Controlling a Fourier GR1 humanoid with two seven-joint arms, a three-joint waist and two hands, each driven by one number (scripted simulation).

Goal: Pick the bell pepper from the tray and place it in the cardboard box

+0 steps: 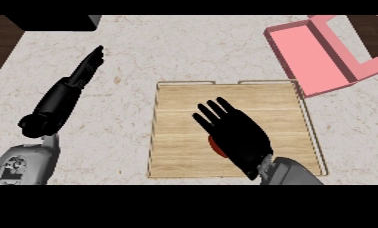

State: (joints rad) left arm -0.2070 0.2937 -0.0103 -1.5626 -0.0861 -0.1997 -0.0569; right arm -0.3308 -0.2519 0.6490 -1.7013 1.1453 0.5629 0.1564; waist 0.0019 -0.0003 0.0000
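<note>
From my seat I see a pale marbled counter (170, 47) with plenty of bare room between the two arms and along the far side, up to a dark block at the far left corner. The wooden tray (184, 107) sits at the near middle, a flat rectangle of light planks with a thin raised rim and one gap in the middle of its far edge. Its far right corner comes close to the pink box (314, 57), which lies at an angle by the counter's right edge, lid swung open; it looks smooth and shallow with straight walls.

My right hand (236, 132) hovers over the middle of the tray, fingers straight and spread wide, holding nothing. The bell pepper (214, 145) is on the tray directly beneath that palm: I can make out only a red sliver at the hand's left side, the rest hidden. I cannot tell whether palm and pepper touch.

My left hand (87, 67) rests out over the bare counter at the left, well apart from the tray, fingers straight and together.
</note>
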